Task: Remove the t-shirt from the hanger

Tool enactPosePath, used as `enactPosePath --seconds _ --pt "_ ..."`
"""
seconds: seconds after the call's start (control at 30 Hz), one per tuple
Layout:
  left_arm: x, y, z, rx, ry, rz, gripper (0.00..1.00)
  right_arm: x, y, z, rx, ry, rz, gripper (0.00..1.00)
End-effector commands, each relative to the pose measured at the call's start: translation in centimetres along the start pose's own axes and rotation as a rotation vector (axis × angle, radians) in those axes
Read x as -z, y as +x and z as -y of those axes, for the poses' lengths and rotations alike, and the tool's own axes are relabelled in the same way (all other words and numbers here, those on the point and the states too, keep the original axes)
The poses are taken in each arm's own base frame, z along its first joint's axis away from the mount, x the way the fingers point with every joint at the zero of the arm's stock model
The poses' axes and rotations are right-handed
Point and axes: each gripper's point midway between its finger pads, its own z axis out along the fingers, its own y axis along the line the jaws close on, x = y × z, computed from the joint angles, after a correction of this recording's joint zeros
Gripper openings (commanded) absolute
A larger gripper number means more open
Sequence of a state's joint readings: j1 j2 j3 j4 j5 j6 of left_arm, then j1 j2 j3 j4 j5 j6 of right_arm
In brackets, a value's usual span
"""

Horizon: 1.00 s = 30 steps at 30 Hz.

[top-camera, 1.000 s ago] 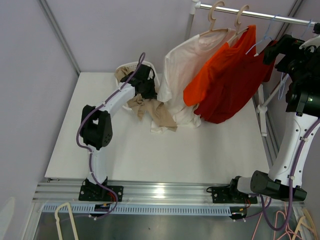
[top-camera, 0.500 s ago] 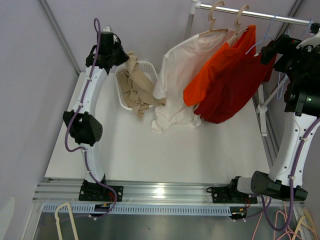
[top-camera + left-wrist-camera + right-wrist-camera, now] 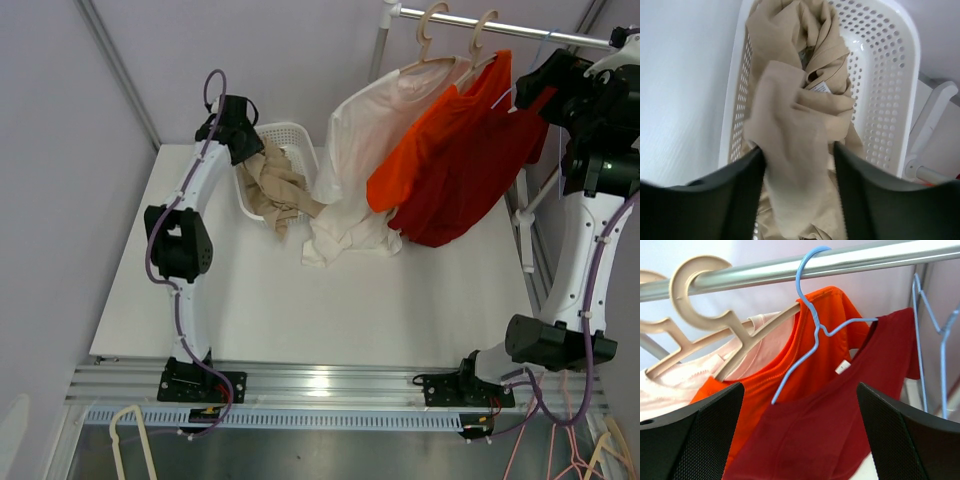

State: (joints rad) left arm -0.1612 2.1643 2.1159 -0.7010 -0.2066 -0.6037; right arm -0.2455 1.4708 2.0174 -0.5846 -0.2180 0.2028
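Observation:
A tan t-shirt (image 3: 275,185) lies bunched in the white basket (image 3: 303,130) and spills over its near rim. My left gripper (image 3: 242,138) hovers over the basket's left end. In the left wrist view its jaws (image 3: 799,150) stand open, with a loose fold of the tan t-shirt (image 3: 800,115) hanging between them. On the rail (image 3: 500,30) hang a pale shirt (image 3: 365,150), an orange shirt (image 3: 430,150) and a dark red t-shirt (image 3: 470,190). My right gripper (image 3: 542,82) is wide open, facing the dark red t-shirt (image 3: 840,430) on its blue wire hanger (image 3: 812,315), touching neither.
Two beige hangers (image 3: 705,315) carry the pale and orange shirts. An empty blue hanger (image 3: 940,330) hangs at the rail's right end. The rack's upright post (image 3: 380,50) stands to the right of the basket. Spare hangers (image 3: 130,440) lie below the table's near edge.
My left arm rose a little as it moved over the basket and its jaws opened; the tan t-shirt still lies in the basket. The right gripper moved slightly toward the rail.

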Motion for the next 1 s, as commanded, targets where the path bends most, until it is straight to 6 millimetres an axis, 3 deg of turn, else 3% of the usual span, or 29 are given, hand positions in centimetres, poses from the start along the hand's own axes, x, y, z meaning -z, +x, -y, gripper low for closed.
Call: enactPosePath --seconds 0.0,0.07,0.1,0.13,0.17,0.2,0.23,0.3,0.33,0.37,0.4,0.43,0.47,0.63,0.8,0.97 --pt "0.3 -0.3 0.3 0.028 -0.003 0.0 0.65 -1.1 -2.1 -1.4 -0.055 -0.054 0.058 0.98" --pt "2.1 -2.3 1.0 0.049 0.032 0.076 0.89 -2.6 -1.3 -1.7 -0.077 -0.061 0.033 0.97" --pt "1.8 -1.0 0.1 0.039 0.015 0.057 0.92 -2.7 -1.7 -2.0 -0.086 -0.062 0.04 0.96" --pt "3.8 -2.6 0.4 0.046 0.042 0.11 0.97 -3.5 -1.3 -1.7 -0.092 -0.044 0.032 0.96" --pt "5.0 -4.0 1.4 0.047 0.087 0.165 0.98 -3.8 -1.2 -1.7 -0.097 -0.032 0.03 0.96" --pt "5.2 -3.0 1.0 0.029 0.095 0.151 0.98 -4.1 -1.1 -1.9 -0.105 -0.026 0.027 0.96" --pt "6.5 -3.4 1.8 0.026 0.145 0.16 0.98 -4.2 -1.5 -2.1 -0.112 -0.021 0.037 0.96" --pt "10.5 -5.1 3.4 0.007 0.241 0.238 1.0 -5.3 -0.7 -1.8 -0.124 0.004 0.012 0.95" --pt "10.9 -4.2 3.2 -0.007 0.245 0.236 1.0 -5.4 -1.2 -1.9 -0.128 0.01 0.023 0.94" --pt "14.2 -5.0 4.6 -0.025 0.305 0.286 0.99 -6.1 -0.4 -1.5 -0.131 0.033 0.002 0.94" --pt "15.9 -5.9 5.5 -0.064 0.347 0.341 1.0 -6.4 -0.2 -1.4 -0.133 0.044 -0.001 0.93" --pt "16.6 -5.4 5.7 -0.089 0.357 0.351 1.0 -6.6 -0.2 -1.6 -0.133 0.051 0.001 0.93" --pt "19.7 -5.6 7.0 -0.117 0.411 0.397 1.0 -6.9 0.2 -1.3 -0.135 0.072 -0.003 0.92" --pt "26.4 -5.6 9.6 -0.194 0.588 0.519 0.99 -7.7 1.0 0.0 -0.133 0.151 -0.006 0.91" --pt "29.7 -5.4 10.0 -0.201 0.675 0.546 1.0 -8.3 1.6 0.4 -0.12 0.187 -0.014 0.91" --pt "31.0 -5.3 10.1 -0.223 0.695 0.563 0.99 -8.8 1.8 0.5 -0.106 0.205 -0.01 0.75"
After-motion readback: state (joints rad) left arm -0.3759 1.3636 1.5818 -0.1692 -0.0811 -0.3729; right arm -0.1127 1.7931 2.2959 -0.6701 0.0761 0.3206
